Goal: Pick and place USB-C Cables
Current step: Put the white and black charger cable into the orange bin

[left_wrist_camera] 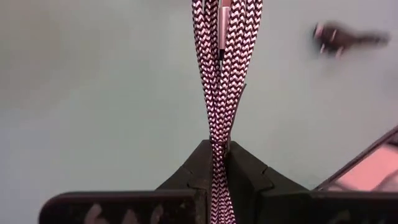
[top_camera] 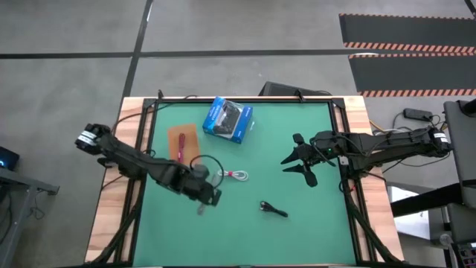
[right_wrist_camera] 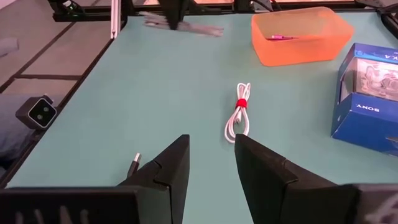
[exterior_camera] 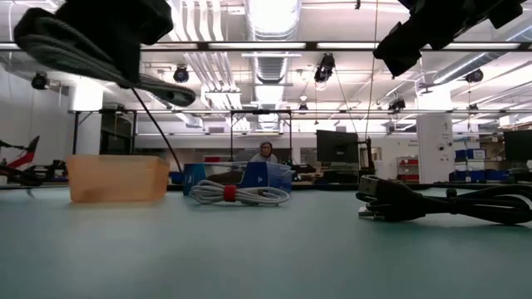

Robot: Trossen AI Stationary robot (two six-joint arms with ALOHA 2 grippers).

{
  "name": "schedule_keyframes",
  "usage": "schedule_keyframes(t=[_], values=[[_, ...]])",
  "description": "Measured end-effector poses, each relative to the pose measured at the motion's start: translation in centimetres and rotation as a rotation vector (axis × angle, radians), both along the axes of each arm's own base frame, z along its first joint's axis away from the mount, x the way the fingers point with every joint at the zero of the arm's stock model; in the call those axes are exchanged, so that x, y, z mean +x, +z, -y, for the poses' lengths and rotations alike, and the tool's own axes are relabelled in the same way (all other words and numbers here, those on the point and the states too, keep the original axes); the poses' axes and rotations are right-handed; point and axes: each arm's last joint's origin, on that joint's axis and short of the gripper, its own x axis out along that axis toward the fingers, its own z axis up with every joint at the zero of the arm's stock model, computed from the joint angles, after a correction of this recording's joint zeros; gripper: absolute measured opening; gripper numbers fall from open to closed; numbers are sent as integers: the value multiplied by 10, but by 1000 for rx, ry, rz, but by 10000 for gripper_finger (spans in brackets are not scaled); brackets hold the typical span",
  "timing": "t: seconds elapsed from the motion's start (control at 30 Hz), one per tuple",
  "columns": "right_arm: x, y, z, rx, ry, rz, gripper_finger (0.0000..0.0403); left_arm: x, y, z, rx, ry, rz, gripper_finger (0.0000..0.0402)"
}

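The left gripper is hanging over the middle of the green table, its jaws pinching the grey braided cable, which is dangling clear of the mat; so the carrying step looks to be in hand, and the next move, as I judge it, calls for a swing toward the orange tray near the far left corner, then a release above it; the dark red cable is already lying inside that tray; the white cable with its red tie is lying on the mat just beside the left gripper, toward the centre, and the black cable is lying nearer the front edge, well apart from both; the blue box is sitting close to the tray by the far edge, so the approach wants care on that side; the right gripper is hovering toward the right edge, jaws spread and holding nothing; the mat between the grippers is giving open room.
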Motion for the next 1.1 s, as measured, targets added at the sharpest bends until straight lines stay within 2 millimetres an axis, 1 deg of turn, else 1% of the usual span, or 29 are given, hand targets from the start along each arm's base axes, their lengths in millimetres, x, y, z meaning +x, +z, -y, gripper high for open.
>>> schedule_keyframes(t=[0.2, 0.4, 0.6, 0.73, 0.9, 1.1], values=[[0, 0, 0, 0, 1, 0, 118, -10, 13, -31, 16, 113, -30, 15], [-1, -2, 0, -2, 1, -20, 118, -28, 23, -65, 24, 267, -105, 15], [-1, -2, 0, -4, 2, -28, 118, -38, 36, -99, 0, 422, -69, 15], [-2, -4, 0, -12, 6, -48, 118, -43, 36, -119, 1, 505, -80, 15], [-3, -5, 0, -24, 13, -60, 118, -47, 35, -139, 1, 594, -104, 15], [-3, -6, 0, -26, 14, -66, 118, -52, 33, -163, 18, 627, -136, 15]])
